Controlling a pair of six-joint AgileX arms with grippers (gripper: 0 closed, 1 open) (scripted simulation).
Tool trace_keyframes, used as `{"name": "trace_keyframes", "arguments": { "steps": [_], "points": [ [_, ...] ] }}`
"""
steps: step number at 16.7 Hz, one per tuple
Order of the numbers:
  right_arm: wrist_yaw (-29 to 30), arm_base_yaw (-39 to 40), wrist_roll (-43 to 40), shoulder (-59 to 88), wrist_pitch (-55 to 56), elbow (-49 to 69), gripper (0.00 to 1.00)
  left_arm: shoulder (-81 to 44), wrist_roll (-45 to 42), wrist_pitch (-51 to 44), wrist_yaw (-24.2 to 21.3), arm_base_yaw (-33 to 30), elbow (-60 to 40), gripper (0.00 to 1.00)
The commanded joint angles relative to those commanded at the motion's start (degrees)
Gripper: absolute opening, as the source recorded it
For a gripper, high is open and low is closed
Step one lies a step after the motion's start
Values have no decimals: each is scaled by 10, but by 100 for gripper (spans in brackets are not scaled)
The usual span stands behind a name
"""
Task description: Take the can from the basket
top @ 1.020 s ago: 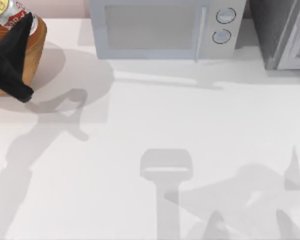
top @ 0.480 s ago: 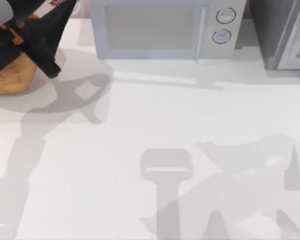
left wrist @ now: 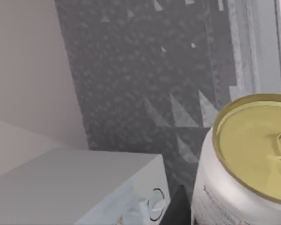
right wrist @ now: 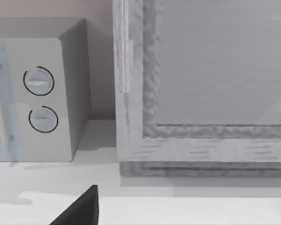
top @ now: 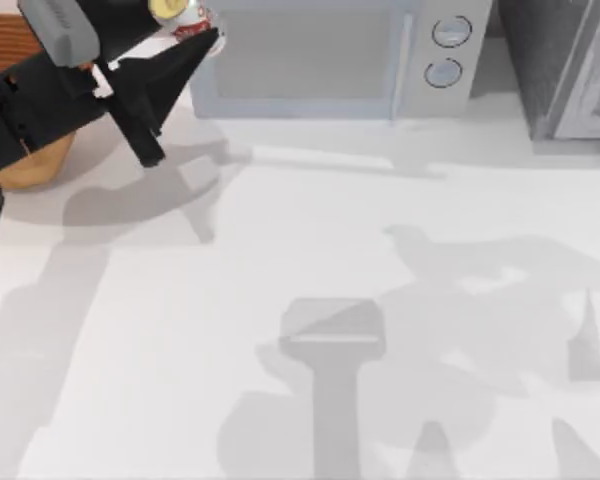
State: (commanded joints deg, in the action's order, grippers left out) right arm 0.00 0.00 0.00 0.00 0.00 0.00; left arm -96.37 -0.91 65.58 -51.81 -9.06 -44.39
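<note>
Since the earlier top views, left arm has swung up and toward the right: a second ago it lay across the basket (top: pixel 25 165) at the table's far left, now the left gripper (top: pixel 185 35) sits past the basket's rim, in front of the microwave (top: pixel 330 60) near its left edge. Arm's shadow on the table (top: pixel 310 250) has shifted right with it.

Can (top: pixel 175 12) rides with the gripper. Top view: pale yellowish lid and a band of white and red showing at the fingertips, well clear of the wicker. Left wrist view: can (left wrist: pixel 246 164) close up, lid tilted, white wall with small print below it, a dark finger edge beside it. Jaws look clamped on the can; contact itself is mostly hidden, so this is a judgement from how the can hangs at the tips.

Basket is half covered by the arm; orange-brown wall shows at the left edge, standing on the table.

Right arm parked low at the right side; right wrist view shows the microwave's two dials (right wrist: pixel 40 101), a grey framed cabinet (right wrist: pixel 201 93) beside it, and one dark fingertip at the frame's lower edge. Cannot tell whether its fingers are open or shut.

Meaning for the task: can appears out of the basket, so the take itself looks done. What remains, by my reading, is carrying it somewhere and setting it down. Risk: lid is tilted, so the grip may be off-axis and the can could slip.
</note>
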Motion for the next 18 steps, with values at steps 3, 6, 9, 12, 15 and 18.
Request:
{"name": "trace_keyframes", "arguments": {
  "steps": [3, 6, 9, 12, 15, 18],
  "points": [
    [0, 0, 0, 0, 0, 0, 100, -70, -3, 36, -38, -8, -25, 0],
    [0, 0, 0, 0, 0, 0, 100, -140, -5, 69, -76, -17, -47, 0],
    [0, 0, 0, 0, 0, 0, 100, -210, -7, 99, -114, -25, -68, 0],
    [0, 0, 0, 0, 0, 0, 100, -278, -9, 126, -151, -34, -87, 0],
    [0, 0, 0, 0, 0, 0, 100, -347, -12, 154, -190, -43, -107, 0],
    [0, 0, 0, 0, 0, 0, 100, -414, -14, 172, -229, -53, -122, 0]
  ]
}}
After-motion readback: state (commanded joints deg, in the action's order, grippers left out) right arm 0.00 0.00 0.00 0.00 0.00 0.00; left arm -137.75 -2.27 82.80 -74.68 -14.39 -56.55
